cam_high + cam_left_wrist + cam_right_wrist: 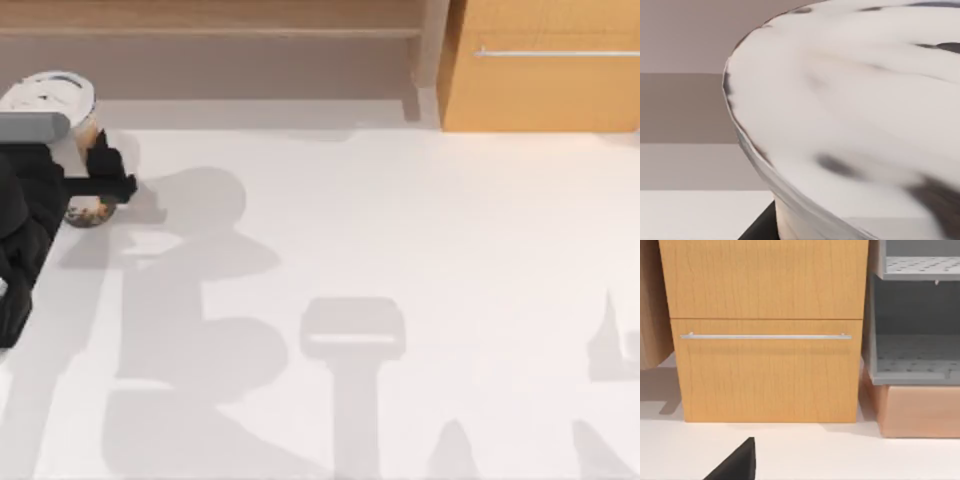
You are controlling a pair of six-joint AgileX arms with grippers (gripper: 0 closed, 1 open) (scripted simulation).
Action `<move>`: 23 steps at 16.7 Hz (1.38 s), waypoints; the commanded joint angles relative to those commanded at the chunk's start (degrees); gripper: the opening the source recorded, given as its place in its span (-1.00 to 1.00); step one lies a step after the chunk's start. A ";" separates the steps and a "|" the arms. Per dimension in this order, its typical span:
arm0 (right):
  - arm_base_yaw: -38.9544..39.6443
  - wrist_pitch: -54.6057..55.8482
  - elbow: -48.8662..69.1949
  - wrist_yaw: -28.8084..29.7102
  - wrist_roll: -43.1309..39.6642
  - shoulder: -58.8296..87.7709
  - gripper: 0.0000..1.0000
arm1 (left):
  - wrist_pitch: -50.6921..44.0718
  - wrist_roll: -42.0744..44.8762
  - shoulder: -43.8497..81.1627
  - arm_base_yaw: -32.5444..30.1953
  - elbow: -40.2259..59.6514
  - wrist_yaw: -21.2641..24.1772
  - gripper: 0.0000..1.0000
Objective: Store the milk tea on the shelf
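Observation:
The milk tea [52, 96] is at the table's far left, its white domed lid toward the back and its dark pearls at the bottom end [88, 211]. My left gripper [103, 172] is shut on the cup's body, with black fingers [112, 186] across it. In the left wrist view the lid [850, 100] is very close, and a dark finger edge [760, 227] sits beneath it. The shelf [220, 65], light wood with a grey-brown recess and a pale post [432, 50], runs along the back edge. A dark finger [735, 465] of my right gripper pokes into the right wrist view.
An orange-tan cabinet [545, 65] with a silver bar handle [555, 52] stands at the back right, right of the shelf post. In the right wrist view a grey rack [915, 315] on a tan base sits beside that cabinet [765, 330]. Arm shadows fall across the white table [400, 230].

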 joint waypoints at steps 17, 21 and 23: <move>0.00 0.00 0.00 0.00 0.00 0.00 1.00 | -2.67 0.16 -2.50 -0.06 0.02 -0.04 -1.00; 0.00 0.00 0.00 0.00 0.00 0.00 1.00 | -3.19 -0.30 -6.14 -3.45 3.53 -0.41 -1.00; 0.00 0.00 0.00 0.00 0.00 0.00 1.00 | -5.64 -0.75 -8.52 -6.51 6.15 -1.06 -1.00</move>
